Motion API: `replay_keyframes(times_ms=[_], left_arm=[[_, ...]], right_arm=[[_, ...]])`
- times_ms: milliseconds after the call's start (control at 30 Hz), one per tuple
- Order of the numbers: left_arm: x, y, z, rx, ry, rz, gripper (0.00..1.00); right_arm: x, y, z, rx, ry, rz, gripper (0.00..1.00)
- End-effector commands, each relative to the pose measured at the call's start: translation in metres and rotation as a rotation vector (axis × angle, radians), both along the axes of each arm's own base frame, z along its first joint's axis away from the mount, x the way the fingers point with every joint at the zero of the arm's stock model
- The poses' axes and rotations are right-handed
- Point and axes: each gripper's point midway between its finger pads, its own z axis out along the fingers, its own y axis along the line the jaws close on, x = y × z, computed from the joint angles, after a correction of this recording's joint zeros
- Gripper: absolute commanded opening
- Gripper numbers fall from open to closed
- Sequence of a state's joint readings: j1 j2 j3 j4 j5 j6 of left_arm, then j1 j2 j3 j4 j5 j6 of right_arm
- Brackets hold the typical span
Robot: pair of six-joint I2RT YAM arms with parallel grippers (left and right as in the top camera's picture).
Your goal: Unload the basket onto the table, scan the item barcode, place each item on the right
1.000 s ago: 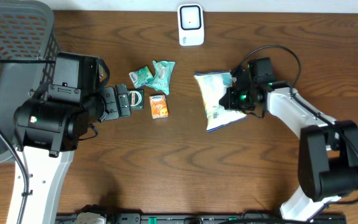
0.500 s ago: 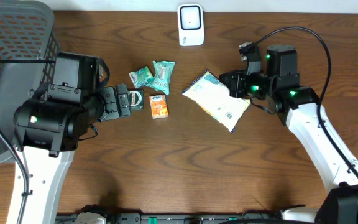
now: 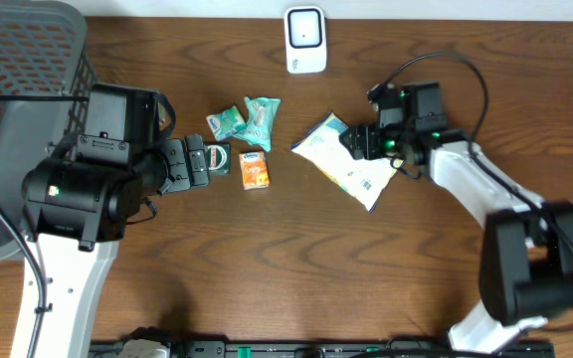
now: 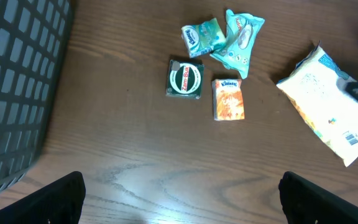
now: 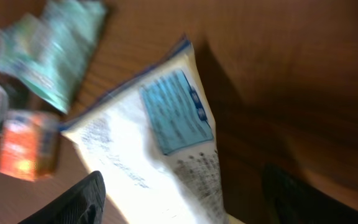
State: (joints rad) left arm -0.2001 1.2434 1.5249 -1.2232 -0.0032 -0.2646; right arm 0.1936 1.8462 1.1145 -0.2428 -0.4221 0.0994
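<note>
Brown wood-grain table [image 3: 267,278], with a dark mesh basket [image 3: 8,60] at its left. The left gripper [image 4: 182,199] hangs spread and empty. The white bag [image 3: 346,159] lies flat mid-table, long axis diagonal, barcode end toward the near right. The right gripper [image 5: 185,196] is over the bag's right edge, its 2 fingers wide apart. A white scanner [image 3: 305,40] sits at the far edge.

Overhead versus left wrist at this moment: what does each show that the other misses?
Only overhead: the white scanner at the top of the scene. Only left wrist: the readable Zam-Buk label on the green pack, which is seen whole. Both: the white bag with its barcode facing up, the orange box, the teal packets and the mesh basket.
</note>
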Motion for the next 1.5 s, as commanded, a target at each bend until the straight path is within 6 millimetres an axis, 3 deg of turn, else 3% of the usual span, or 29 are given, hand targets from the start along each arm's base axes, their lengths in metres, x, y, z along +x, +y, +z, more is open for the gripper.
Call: replay_keyframes(times_ms=[0, 200, 233, 300, 367, 433, 500, 567, 733, 900, 1100, 1333, 1467], left_arm=[[0.001, 0.001, 0.004, 0.006, -0.013, 0.002, 0.98], [0.001, 0.001, 0.004, 0.006, -0.013, 0.002, 0.98], [0.001, 0.001, 0.004, 0.006, -0.013, 0.002, 0.98], [0.001, 0.001, 0.004, 0.006, -0.013, 0.002, 0.98], [0.001, 0.001, 0.004, 0.006, -0.013, 0.002, 0.98], [0.001, 0.001, 0.004, 0.006, -0.013, 0.002, 0.98], [0.001, 0.001, 0.004, 0.006, -0.013, 0.002, 0.98], [0.001, 0.001, 0.004, 0.006, -0.013, 0.002, 0.98], [0.001, 0.001, 0.004, 0.006, -0.013, 0.001, 0.97], [0.001, 0.001, 0.004, 0.006, -0.013, 0.002, 0.98], [0.001, 0.001, 0.004, 0.006, -0.013, 0.002, 0.98], [0.001, 0.001, 0.004, 0.006, -0.013, 0.002, 0.98], [0.001, 0.001, 0.004, 0.006, -0.013, 0.002, 0.98]], right_arm=[[0.011, 0.009, -0.006, -0.001, -0.016, 0.070, 0.75], [-0.004, 0.023, -0.036, 0.074, 0.098, 0.125, 0.68], [-0.008, 0.023, -0.040, 0.078, 0.118, 0.129, 0.60], [-0.016, 0.023, -0.043, 0.080, 0.158, 0.131, 0.25], [-0.023, 0.025, -0.042, 0.096, 0.182, 0.146, 0.09], [-0.027, 0.028, -0.040, 0.121, 0.195, 0.164, 0.01], [-0.029, 0.033, -0.034, 0.169, 0.201, 0.176, 0.01], [-0.028, 0.039, -0.020, 0.254, 0.201, 0.188, 0.01], [-0.018, 0.042, 0.046, 0.453, 0.122, 0.212, 0.01], [-0.010, 0.033, 0.115, 0.470, -0.062, 0.215, 0.01], [-0.025, 0.031, 0.192, 0.490, -0.226, 0.222, 0.01], [-0.020, 0.031, 0.239, 0.636, -0.202, 0.087, 0.01], [-0.001, 0.029, 0.240, 0.653, -0.179, -0.092, 0.01]])
